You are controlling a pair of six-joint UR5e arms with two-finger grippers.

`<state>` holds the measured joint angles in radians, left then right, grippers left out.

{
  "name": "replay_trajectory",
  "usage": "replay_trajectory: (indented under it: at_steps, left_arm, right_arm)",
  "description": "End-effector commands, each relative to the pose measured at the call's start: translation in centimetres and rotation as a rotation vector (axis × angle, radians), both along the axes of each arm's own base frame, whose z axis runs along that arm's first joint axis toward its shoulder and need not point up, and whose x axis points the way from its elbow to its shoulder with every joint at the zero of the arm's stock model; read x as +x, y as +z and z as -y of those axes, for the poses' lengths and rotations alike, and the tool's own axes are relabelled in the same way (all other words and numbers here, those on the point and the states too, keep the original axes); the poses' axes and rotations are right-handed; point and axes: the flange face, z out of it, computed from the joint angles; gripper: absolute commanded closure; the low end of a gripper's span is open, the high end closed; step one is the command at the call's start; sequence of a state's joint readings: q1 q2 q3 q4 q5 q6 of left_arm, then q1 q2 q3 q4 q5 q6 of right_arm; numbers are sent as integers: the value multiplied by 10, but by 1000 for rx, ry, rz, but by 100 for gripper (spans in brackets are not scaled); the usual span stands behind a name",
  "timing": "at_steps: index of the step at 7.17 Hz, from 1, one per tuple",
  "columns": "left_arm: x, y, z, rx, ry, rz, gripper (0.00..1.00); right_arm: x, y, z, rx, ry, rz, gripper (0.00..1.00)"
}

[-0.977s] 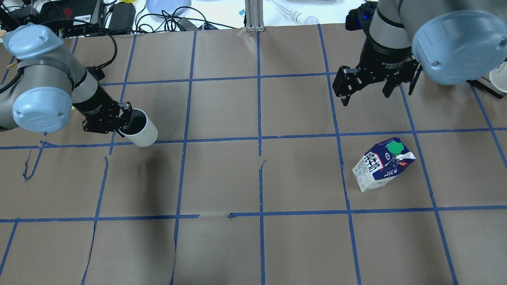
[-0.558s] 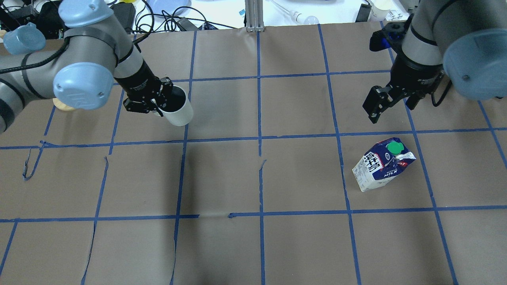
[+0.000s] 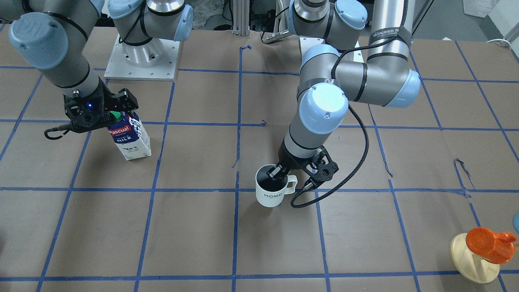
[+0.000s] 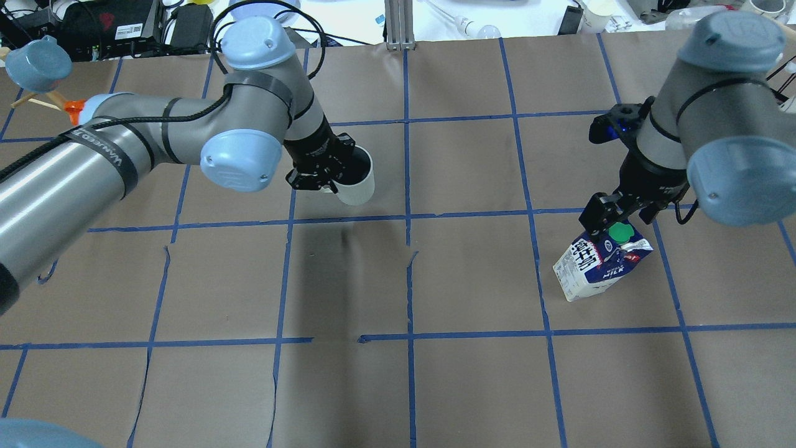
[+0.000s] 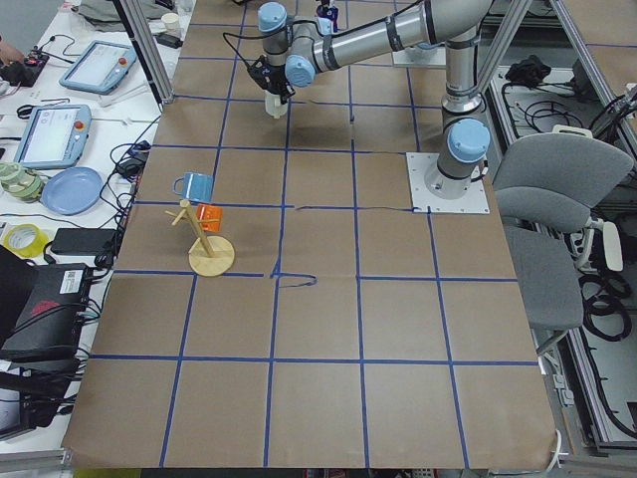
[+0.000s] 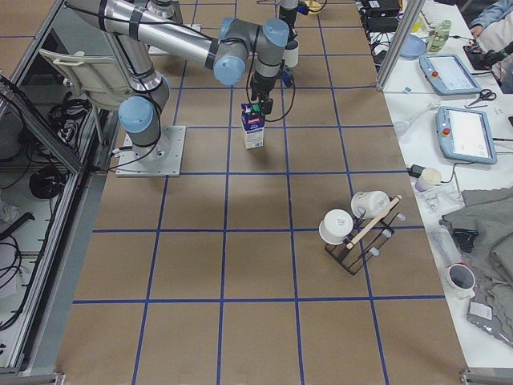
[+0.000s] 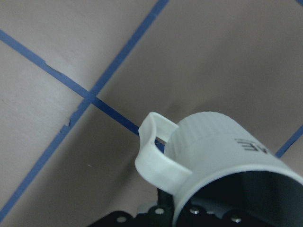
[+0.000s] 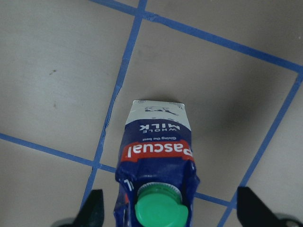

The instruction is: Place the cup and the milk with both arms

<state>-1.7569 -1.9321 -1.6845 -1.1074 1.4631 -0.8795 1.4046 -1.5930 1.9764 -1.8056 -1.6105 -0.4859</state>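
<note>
The white cup [image 4: 357,180] hangs tilted in my left gripper [image 4: 336,176], which is shut on its rim beside the handle and holds it just above the paper near the table's middle. In the front view the cup [image 3: 271,192] shows its "HOME" lettering, and the left wrist view shows its handle [image 7: 154,158]. The milk [image 4: 597,264] stands upright on the table at the right. My right gripper [image 4: 622,218] is open just above it. Its fingers [image 8: 97,210] are on either side of the green cap [image 8: 160,210] without touching the carton [image 8: 156,142].
A cream wooden stand [image 3: 474,263] with an orange cup [image 3: 488,242] and a blue cup [image 4: 36,62] stands at the table's far left corner. A rack with white cups [image 6: 357,228] stands on the robot's right. Cables and clutter [image 4: 186,25] lie beyond the far edge.
My left arm has carried the cup rightward and away from the robot, to near the table's middle. My right gripper has come down and toward the milk, and now straddles its cap.
</note>
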Motion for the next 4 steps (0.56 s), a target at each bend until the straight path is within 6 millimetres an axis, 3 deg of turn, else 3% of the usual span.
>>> replay_trajectory:
  at_steps: [1,2,3,4]
  left_arm:
    - [-38,-24,-2,-2,-7,-73,100]
    - [-41,-39,0,11,3,-74,100]
    - [-61,-44,-7,6,-11,-74,100]
    - [-71,-47,-12,6,-25,-71,100]
  right_arm:
    - [2,-20,-5,-32,-2,-4,3]
    - [1,-18,-3,-45,-7,-9,23]
    - [2,-16,-4,-44,-17,-10,49]
    - [2,-13,-2,-49,-17,-9,64]
